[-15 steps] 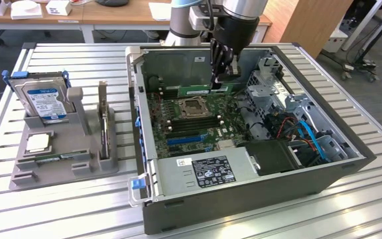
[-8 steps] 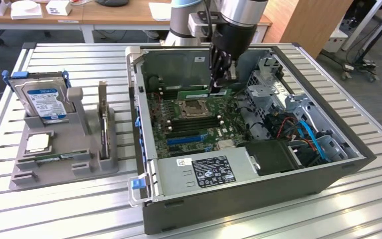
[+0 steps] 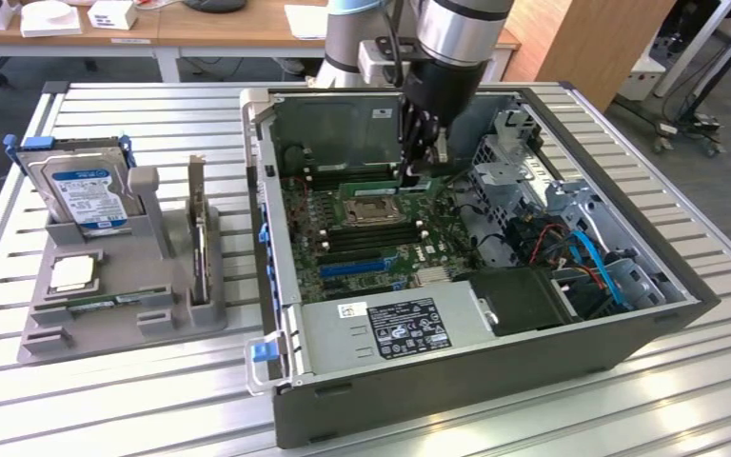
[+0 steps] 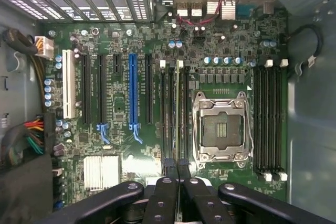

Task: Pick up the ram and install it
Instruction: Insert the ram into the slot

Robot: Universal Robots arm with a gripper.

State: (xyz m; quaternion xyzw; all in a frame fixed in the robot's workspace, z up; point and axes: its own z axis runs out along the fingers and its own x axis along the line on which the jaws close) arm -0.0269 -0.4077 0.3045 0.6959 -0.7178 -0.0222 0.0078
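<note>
Wrist view has the gripper [image 4: 178,184] pinched tight on the ram [image 4: 177,114], held edge-on over the memory slots [image 4: 187,119] just beside the CPU socket [image 4: 220,129]: pickup looks done, seating apparently not yet finished.

black claw [image 3: 419,174]: pinching thin green ram stick [image 3: 372,188] | beneath: green motherboard [image 3: 353,243] | around: open grey metal computer case [image 3: 467,381]
</note>
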